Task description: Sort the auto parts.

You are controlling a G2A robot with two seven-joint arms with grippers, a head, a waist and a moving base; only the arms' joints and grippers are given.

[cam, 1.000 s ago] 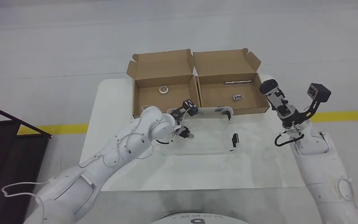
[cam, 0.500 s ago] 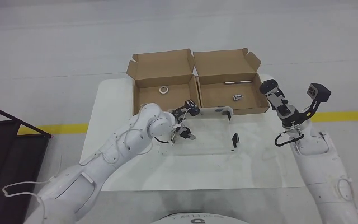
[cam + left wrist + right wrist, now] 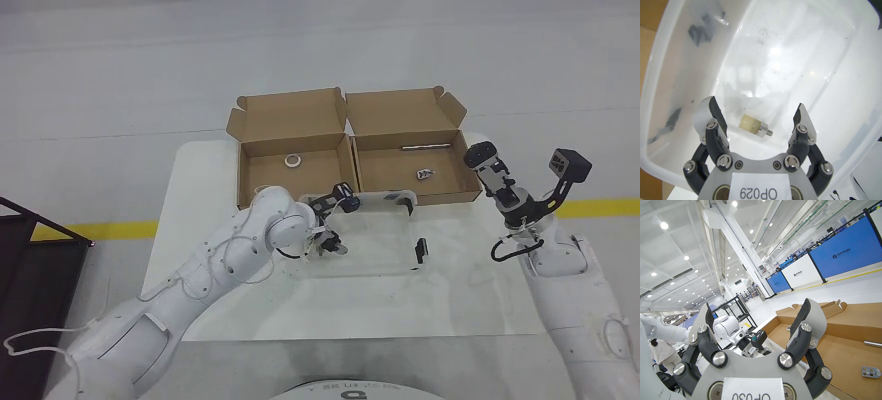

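My left gripper [image 3: 331, 242] [image 3: 756, 102] is open, low inside the clear plastic tray [image 3: 375, 271] [image 3: 660, 56]. A cream cylinder with a metal nut and threaded stud [image 3: 755, 127] lies on the tray floor between its fingers, untouched. Black parts [image 3: 420, 250] show at the tray's right end, and dark shapes [image 3: 700, 34] show through the tray wall. The left cardboard box [image 3: 262, 178] holds a ring [image 3: 292, 159]. In the right cardboard box [image 3: 390, 175] lie a metal rod [image 3: 420, 146] [image 3: 873, 344] and a small drilled plate [image 3: 425, 173] [image 3: 871, 371]. My right gripper [image 3: 482, 156] [image 3: 757, 303] is open and empty, raised beside the right box.
The two open boxes stand side by side along the back of the white table [image 3: 250, 300], directly behind the tray. Their flaps stick up. Bare tabletop stretches in front of the tray and to its left.
My left gripper has shifted slightly inside the tray, staying open. The right arm has kept still.
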